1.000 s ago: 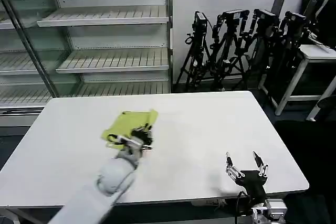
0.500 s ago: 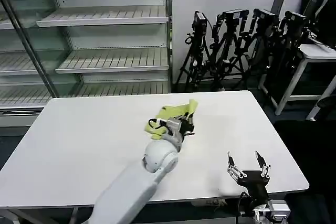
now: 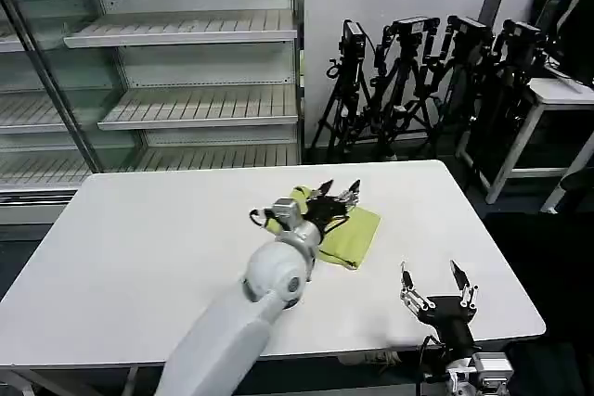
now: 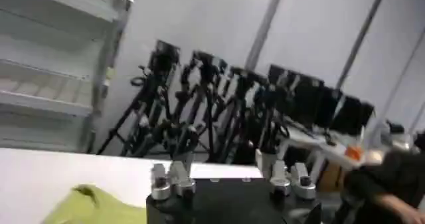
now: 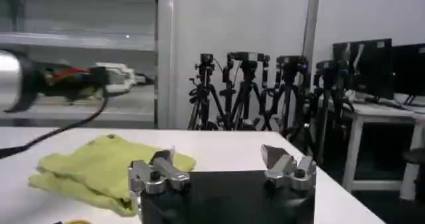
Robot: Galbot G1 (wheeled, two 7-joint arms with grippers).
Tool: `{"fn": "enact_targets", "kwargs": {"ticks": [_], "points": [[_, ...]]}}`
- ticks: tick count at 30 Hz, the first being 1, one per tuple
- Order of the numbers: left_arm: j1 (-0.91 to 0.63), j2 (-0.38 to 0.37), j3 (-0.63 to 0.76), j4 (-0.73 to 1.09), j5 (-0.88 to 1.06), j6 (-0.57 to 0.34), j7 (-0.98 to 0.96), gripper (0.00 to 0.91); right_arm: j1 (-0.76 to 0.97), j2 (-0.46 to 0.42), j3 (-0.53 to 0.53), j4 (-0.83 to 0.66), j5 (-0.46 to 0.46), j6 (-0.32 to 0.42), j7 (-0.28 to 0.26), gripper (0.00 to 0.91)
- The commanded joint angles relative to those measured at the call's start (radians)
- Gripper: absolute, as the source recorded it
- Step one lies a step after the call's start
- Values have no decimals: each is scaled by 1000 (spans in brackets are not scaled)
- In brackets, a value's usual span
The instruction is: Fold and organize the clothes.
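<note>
one white worktop (image 3: 139,257) carried everything, its near edge in sight near the bottom of the head view; behind it stood one shelving unit (image 3: 186,71) with three bare shelves in sight, and to the right a cluster of black tripods (image 3: 418,81) too tangled to count; one lime shirt (image 3: 357,234) lay bunched in a loose fold on the worktop's right half, toward the far edge, its near-left part hidden behind the left arm; in the right wrist view the shirt (image 5: 99,169) sat as a soft rumpled heap, and in the left wrist view only a corner of it (image 4: 93,207) showed; two arms were present; the left arm stretched long across the worktop, its left pincer (image 3: 336,194) over the shirt's far-left corner, fingers spread apart and gripping nothing; the right pincer (image 3: 436,285) waited by the worktop's near right edge, fingers pointing up and splayed wide, empty
</note>
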Motion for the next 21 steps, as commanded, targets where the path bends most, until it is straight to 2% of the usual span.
{"fn": "enact_targets", "kwargs": {"ticks": [1,3,5,8,10,14,18,21], "points": [[328,278,-312,-288,232,-5,26,907,34,-3,-22,-11,-17,5,10,907],[399,319,-382,-317,212,119,2,907,47,-1,-35,-6,-16,-9,13,907],[420,334,-411,-317,163,178,-14,907,57,2,-47,-5,-13,-18,15,907],[427,342,-415,-300,-11,182,-63,907,72,8,-56,-9,-8,-29,20,907],[415,330,-398,-280,-57,182,-79,907,73,11,-57,-9,-2,-32,22,907],[353,280,-339,-194,-252,183,-134,907,57,20,-53,0,0,-34,24,907],[318,236,-298,-175,-365,182,-148,907,38,24,-44,16,1,-35,25,907],[282,205,-255,-124,-374,182,-148,907,32,24,-38,20,1,-34,26,907]]}}
